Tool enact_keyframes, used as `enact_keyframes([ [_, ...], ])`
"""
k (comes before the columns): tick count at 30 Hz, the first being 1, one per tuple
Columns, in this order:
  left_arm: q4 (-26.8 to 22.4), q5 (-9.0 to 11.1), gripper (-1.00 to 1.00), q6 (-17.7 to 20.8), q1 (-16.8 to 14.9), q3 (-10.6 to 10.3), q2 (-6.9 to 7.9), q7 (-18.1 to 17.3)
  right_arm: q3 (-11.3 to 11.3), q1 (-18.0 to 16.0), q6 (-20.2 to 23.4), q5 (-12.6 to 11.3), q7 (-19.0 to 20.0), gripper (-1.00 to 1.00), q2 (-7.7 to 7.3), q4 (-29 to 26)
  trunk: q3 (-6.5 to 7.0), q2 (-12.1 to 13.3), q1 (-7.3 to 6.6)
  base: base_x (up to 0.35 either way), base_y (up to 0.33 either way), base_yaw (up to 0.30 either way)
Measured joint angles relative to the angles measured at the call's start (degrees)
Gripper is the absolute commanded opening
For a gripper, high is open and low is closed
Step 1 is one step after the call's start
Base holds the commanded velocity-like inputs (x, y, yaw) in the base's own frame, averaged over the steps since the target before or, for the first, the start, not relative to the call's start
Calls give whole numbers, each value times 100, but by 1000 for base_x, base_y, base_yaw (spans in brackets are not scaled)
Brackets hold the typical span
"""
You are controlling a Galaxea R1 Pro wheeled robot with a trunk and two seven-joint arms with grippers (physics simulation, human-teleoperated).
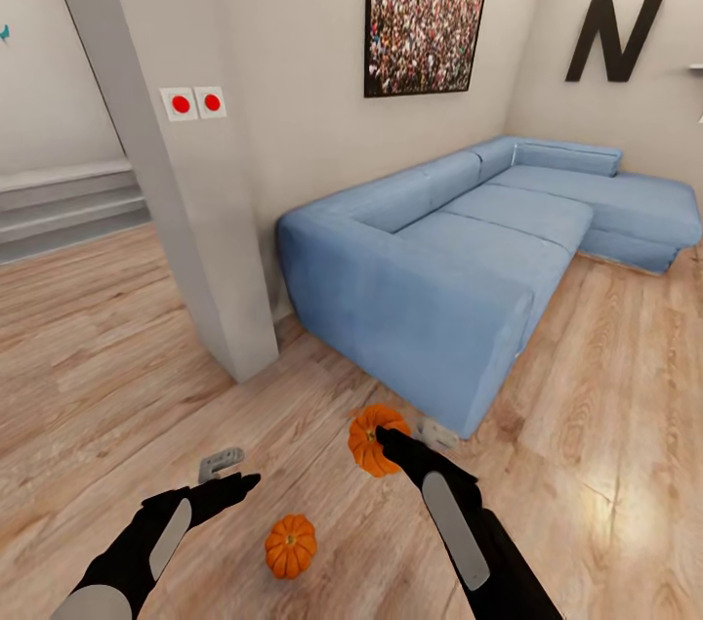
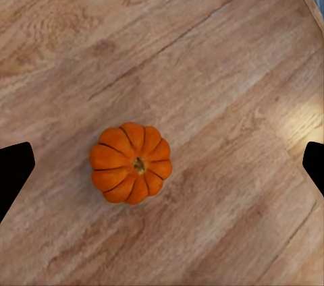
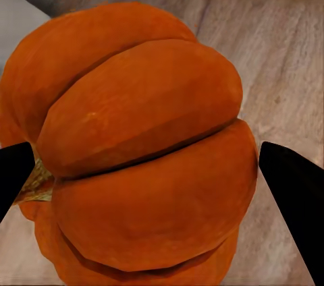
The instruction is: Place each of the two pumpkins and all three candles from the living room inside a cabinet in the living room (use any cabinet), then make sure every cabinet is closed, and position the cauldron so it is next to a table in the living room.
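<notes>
Nearest the robot, a pumpkin (image 1: 290, 546) sits on the wood floor (image 1: 117, 376) between the two arms; in the left wrist view the same pumpkin (image 2: 131, 162) is seen from above, stem up, resting alone on the planks with the two dark fingertips (image 2: 13, 175) wide apart at either edge, not touching it. The left gripper (image 1: 223, 469) hangs above the floor just left of and beyond that pumpkin, jaws apart. The right gripper (image 1: 383, 439) holds a second pumpkin (image 1: 374, 439) off the floor; in the right wrist view this pumpkin (image 3: 142, 151) sits between the dark fingertips (image 3: 293, 191), jaws clamped on its ribbed sides, stem pointing sideways. Just beyond the held pumpkin stands the near end of a blue corner sofa (image 1: 459, 249), running back along the wall toward the far corner. Left of it, a grey pillar (image 1: 166, 161) carries two white plates with red dots (image 1: 193, 103). Farther off, a dark-framed picture (image 1: 425, 5) hangs above the sofa, and a black letter N (image 1: 613, 36) hangs on the far right wall. Grey steps (image 1: 68, 205) show at far left.
</notes>
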Motion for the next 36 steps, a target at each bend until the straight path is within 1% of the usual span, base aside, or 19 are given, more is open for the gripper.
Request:
enact_keyframes([
  [2, -1, -2, 100, 1, 0, 0, -1, 0, 226, -17, 4, 3, -27, -100, 89, 6, -36, -80, 44, 0, 0, 0],
  [3, 1, -5, 100, 1, 0, 0, -2, 0, 374, -39, 15, 23, -84, -100, 130, 37, -54, -120, 66, 0, 0, 0],
  [4, 1, -6, 100, -2, 0, 0, -4, 0, 452, -49, 19, 58, -150, -100, 147, 61, -72, -160, 88, 0, 0, 0],
  [5, 1, -7, 100, -3, 1, 0, -6, 0, 505, -55, 33, 97, -227, -100, 157, 77, -90, -200, 110, 0, 0, 0],
  [8, 2, -8, 100, -4, 1, 0, -10, 0, 657, -70, 37, 98, -503, -100, 180, 90, -144, -321, 176, 0, 0, 0],
  [11, 2, -9, 100, -6, 1, 0, -12, 0, 772, -75, 27, 93, -633, -100, 183, 86, -197, -441, 242, 0, 0, 0],
  [25, 2, -23, 100, -6, 1, -2, -18, 0, 804, -74, -12, 116, -667, -100, 179, 70, -449, -1003, 549, 0, 0, 1],
  [36, 11, -31, 100, -6, 1, -8, -19, 0, 804, -75, -19, 110, -659, -100, 178, 84, -646, -1444, 791, 0, 0, 72],
])
